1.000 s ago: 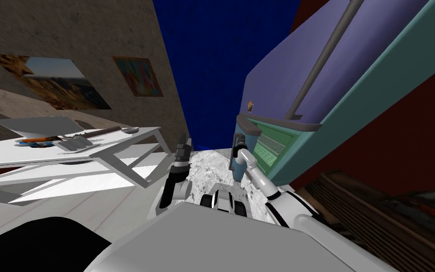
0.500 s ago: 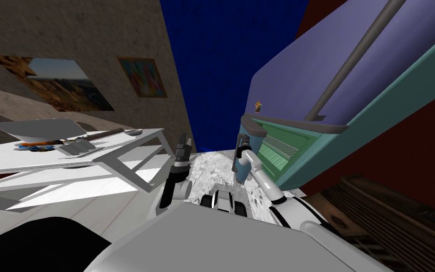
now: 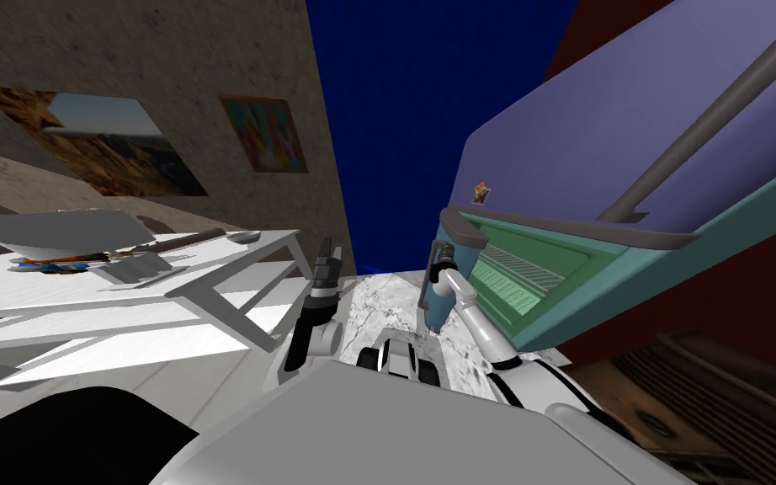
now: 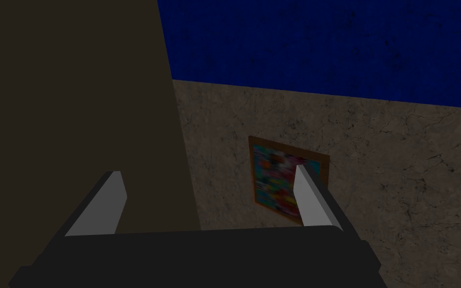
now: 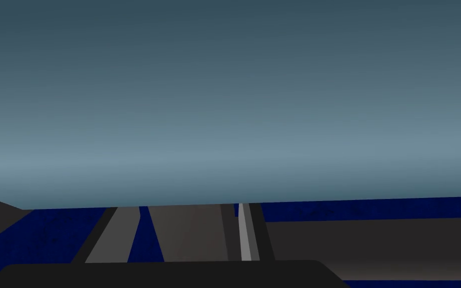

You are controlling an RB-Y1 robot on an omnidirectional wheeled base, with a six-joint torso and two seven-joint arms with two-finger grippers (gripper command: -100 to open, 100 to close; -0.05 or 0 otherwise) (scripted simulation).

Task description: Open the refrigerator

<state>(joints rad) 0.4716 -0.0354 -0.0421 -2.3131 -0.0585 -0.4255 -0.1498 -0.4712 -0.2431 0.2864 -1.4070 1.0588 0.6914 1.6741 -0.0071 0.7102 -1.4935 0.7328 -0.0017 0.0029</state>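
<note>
Partly, refrigerator door [image 3: 597, 143] stood open; right claw [image 3: 435, 253] [image 5: 184, 206] sat narrow around its grey handle bar; left claw [image 3: 327, 253] [image 4: 207, 172] gaped wide near tabletop [image 3: 41, 278] corner.

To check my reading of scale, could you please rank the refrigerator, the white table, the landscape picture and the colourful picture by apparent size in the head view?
Largest to smallest:
refrigerator
white table
landscape picture
colourful picture
Nearness inflates the first two.
</note>
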